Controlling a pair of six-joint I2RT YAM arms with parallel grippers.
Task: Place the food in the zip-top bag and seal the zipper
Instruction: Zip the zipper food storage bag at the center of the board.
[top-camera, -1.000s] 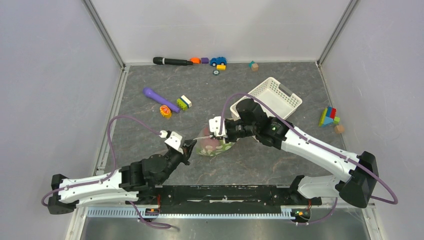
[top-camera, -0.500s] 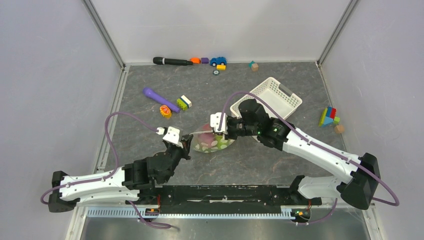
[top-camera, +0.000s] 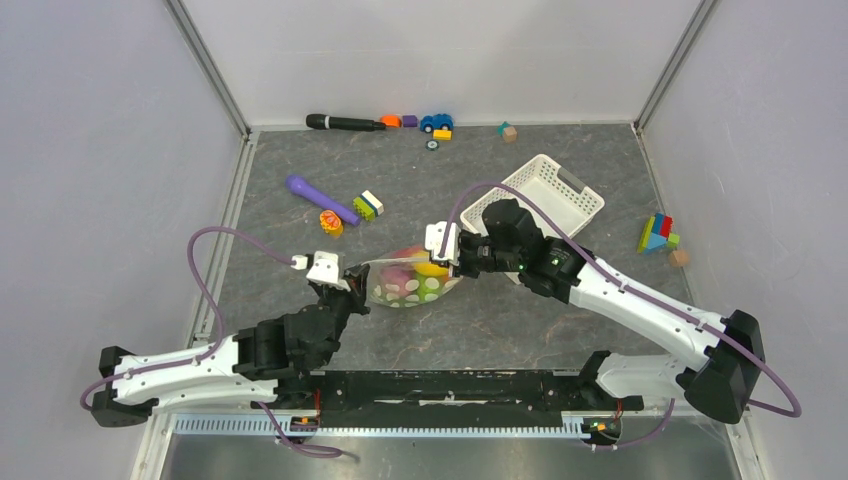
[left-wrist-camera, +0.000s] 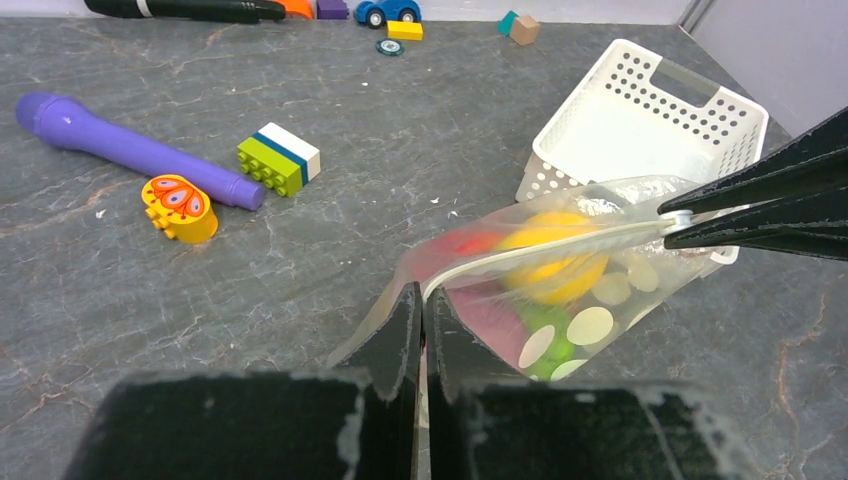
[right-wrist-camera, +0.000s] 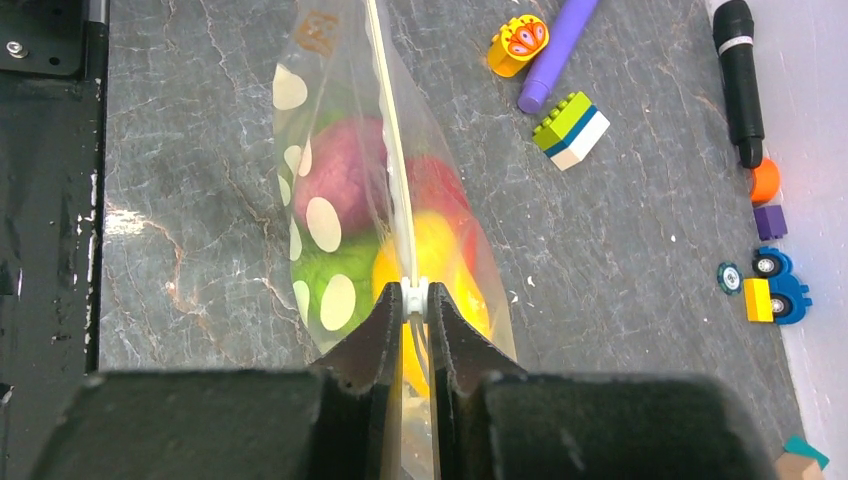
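The zip-top bag (top-camera: 405, 283), clear with white dots, hangs stretched between my two grippers above the table. Inside it lies the food: a yellow piece (right-wrist-camera: 432, 258), a purple one (right-wrist-camera: 345, 172), a green one (right-wrist-camera: 318, 272) and a red one (right-wrist-camera: 440, 190). My left gripper (left-wrist-camera: 422, 300) is shut on the bag's left end, at the mouth edge. The zipper (left-wrist-camera: 560, 246) runs as a taut white strip from there to my right gripper (right-wrist-camera: 412, 299), which is shut on the zipper's small white slider (right-wrist-camera: 412, 296). In the top view the left gripper (top-camera: 350, 276) and the right gripper (top-camera: 456, 262) face each other.
A white lattice basket (top-camera: 560, 205) stands just behind the right arm. A purple wand (top-camera: 320, 200), a green-and-white block (top-camera: 367, 206) and a yellow-orange toy (top-camera: 330, 224) lie back left. A black marker (top-camera: 345, 123) and toy car (top-camera: 436, 122) line the far wall. Coloured blocks (top-camera: 658, 235) sit far right.
My left gripper has drawn back to the left with the bag's end, and the bag has gone from bunched to stretched flat. The right gripper has shifted slightly right.
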